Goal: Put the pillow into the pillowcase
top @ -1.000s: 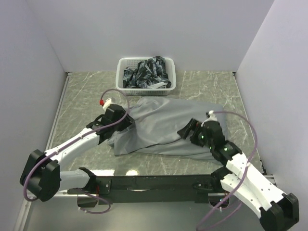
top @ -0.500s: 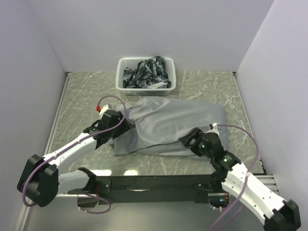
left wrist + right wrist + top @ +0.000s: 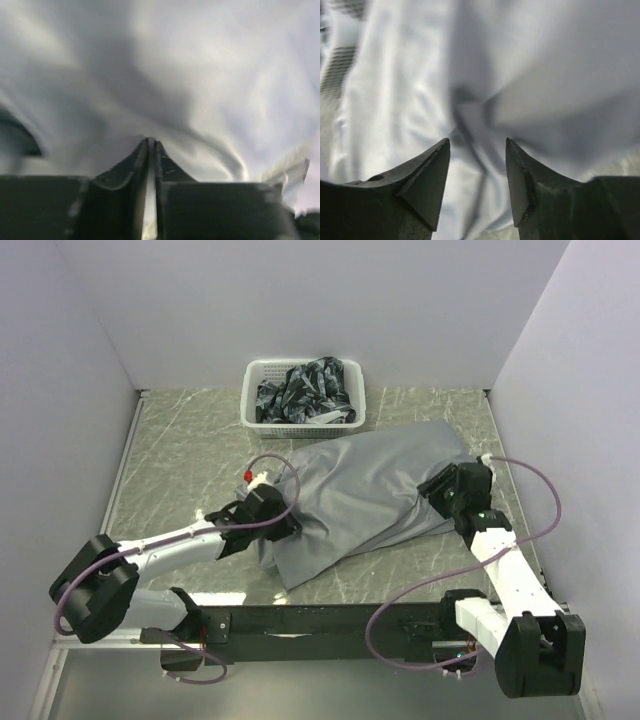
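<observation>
Grey pillowcase (image 3: 370, 490) lies diagonally across the middle of the table (image 3: 180, 440), with one end toward the near edge and the other close to the right edge. Left gripper (image 3: 151, 143) is clenched on the near end, with fabric puckered at its almost-meeting tips. Right gripper (image 3: 477, 147), at the right end, stands partly open, its jaws straddling a fold without clamping it.

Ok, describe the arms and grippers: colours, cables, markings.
Both the left arm and right arm have white links, bulky black joints and a looping purple cable. The left gripper and right gripper have black, wedge-shaped fingers. A small red cap sits at the left wrist.
</observation>
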### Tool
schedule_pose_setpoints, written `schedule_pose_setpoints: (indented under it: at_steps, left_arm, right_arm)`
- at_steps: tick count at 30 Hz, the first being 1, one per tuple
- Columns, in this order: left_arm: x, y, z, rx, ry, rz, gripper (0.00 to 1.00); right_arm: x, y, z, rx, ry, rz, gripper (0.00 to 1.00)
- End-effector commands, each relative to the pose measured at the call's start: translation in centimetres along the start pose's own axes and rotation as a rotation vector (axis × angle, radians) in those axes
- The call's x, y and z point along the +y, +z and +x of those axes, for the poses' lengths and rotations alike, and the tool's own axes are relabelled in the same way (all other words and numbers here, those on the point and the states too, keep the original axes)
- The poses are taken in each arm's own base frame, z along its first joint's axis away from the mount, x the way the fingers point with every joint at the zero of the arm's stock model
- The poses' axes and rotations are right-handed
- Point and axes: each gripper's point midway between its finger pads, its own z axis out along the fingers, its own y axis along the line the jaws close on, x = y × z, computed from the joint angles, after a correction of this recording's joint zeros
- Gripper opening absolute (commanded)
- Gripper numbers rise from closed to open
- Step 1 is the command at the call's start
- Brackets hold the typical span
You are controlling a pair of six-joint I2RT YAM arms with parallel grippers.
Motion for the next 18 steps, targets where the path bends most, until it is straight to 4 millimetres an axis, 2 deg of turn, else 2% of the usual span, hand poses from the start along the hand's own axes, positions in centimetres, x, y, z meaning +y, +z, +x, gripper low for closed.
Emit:
schedule_pose_setpoints:
  at_steps: [1, 2, 3, 4, 5, 6, 7, 8, 9, 10, 11, 12, 13, 14, 15, 16, 17, 18]
  left_arm:
    - [-1.9, -1.5, -0.3, -0.035, -0.002, 0.047, 0.23]
    - [-1.2, -2.0, -1.1, -0.078, -0.015, 0.013, 0.50]
    - [-0.7, -2.5, -1.8, -0.118, -0.036, -0.010, 0.57]
    - [0.6, -3.6, -3.4, -0.194, -0.052, -0.067, 0.60]
    - [1.2, -4.1, -4.2, -0.227, -0.068, -0.091, 0.69]
    - [1.6, -4.8, -5.4, -0.260, -0.100, -0.109, 0.73]
    - [3.3, -5.2, -7.2, -0.309, -0.146, -0.163, 0.75]
    - [4.4, -5.5, -8.0, -0.325, -0.168, -0.193, 0.76]
    - [5.2, -5.6, -8.8, -0.340, -0.185, -0.208, 0.77]
    - [6.7, -5.8, -10.5, -0.377, -0.229, -0.239, 0.77]
    - [6.9, -5.6, -11.3, -0.386, -0.249, -0.228, 0.76]
    - [8.5, -5.3, -12.4, -0.399, -0.277, -0.267, 0.75]
    - [8.9, -5.0, -13.0, -0.403, -0.290, -0.274, 0.74]
    - [9.1, -4.5, -13.2, -0.386, -0.304, -0.275, 0.71]
    - [9.5, -3.5, -13.7, -0.372, -0.311, -0.287, 0.70]
    - [10.1, -3.1, -14.4, -0.367, -0.336, -0.294, 0.69]
    - [10.4, -2.6, -14.6, -0.355, -0.346, -0.297, 0.68]
    - [10.3, -1.8, -15.3, -0.343, -0.352, -0.274, 0.67]
  right_arm:
    - [4.3, -1.6, -1.2, 0.010, -0.114, -0.131, 0.61]
    - [4.5, -2.0, -1.1, -0.006, -0.138, -0.124, 0.64]
    - [5.6, -3.1, 0.6, 0.015, -0.193, -0.154, 0.69]
    - [6.2, -3.7, 1.3, 0.014, -0.219, -0.166, 0.70]
    - [6.8, -4.7, 1.8, 0.000, -0.235, -0.189, 0.71]
    - [7.4, -5.4, 4.5, 0.058, -0.277, -0.231, 0.72]
    - [7.8, -6.0, 5.9, 0.085, -0.294, -0.261, 0.72]
    - [8.2, -6.7, 7.0, 0.104, -0.280, -0.294, 0.72]
    - [8.5, -7.5, 9.8, 0.154, -0.326, -0.334, 0.71]
    - [8.7, -7.9, 11.0, 0.173, -0.340, -0.349, 0.71]
    - [8.8, -8.2, 12.4, 0.200, -0.347, -0.354, 0.71]
    - [9.0, -8.3, 13.4, 0.196, -0.375, -0.357, 0.71]
    - [9.4, -9.3, 15.8, 0.245, -0.433, -0.390, 0.71]
    - [9.2, -9.1, 17.8, 0.285, -0.485, -0.371, 0.71]
    - [10.3, -9.6, 18.8, 0.299, -0.507, -0.401, 0.71]
    - [10.7, -10.6, 21.0, 0.343, -0.564, -0.431, 0.71]
    - [10.3, -10.1, 22.9, 0.374, -0.617, -0.401, 0.71]
    - [11.7, -10.7, 23.9, 0.380, -0.631, -0.432, 0.73]
